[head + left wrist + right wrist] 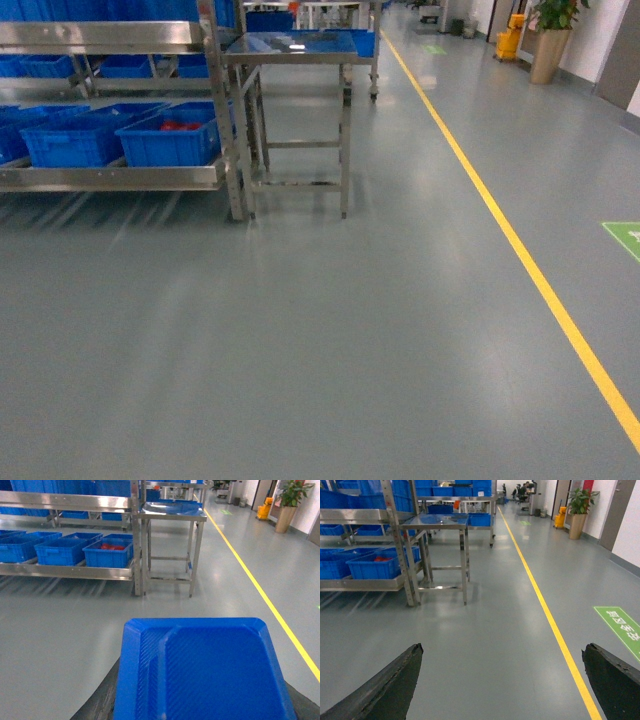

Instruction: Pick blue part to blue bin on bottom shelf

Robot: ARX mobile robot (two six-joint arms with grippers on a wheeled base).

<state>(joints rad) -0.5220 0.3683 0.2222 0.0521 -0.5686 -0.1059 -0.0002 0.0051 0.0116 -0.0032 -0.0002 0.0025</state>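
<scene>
The blue part (210, 672) fills the bottom of the left wrist view, with my left gripper (200, 690) shut on it; dark fingers (102, 700) show at its sides. My right gripper (502, 647) is open over bare floor, nothing between its fingers. Neither gripper shows in the head view. The bottom shelf (110, 178) (65, 571) (360, 584) of the steel rack stands far ahead on the left. On it sits a blue bin (75, 140) (62, 551) with a plain blue inside, well away from both grippers.
A like crate (170, 138) (109, 554) (372, 565) showing red stands at the shelf's right end. A steel table (295, 50) (437, 522) stands right of the rack post (235, 190). A yellow floor line (520, 250) runs on the right, past a green floor mark (620, 627).
</scene>
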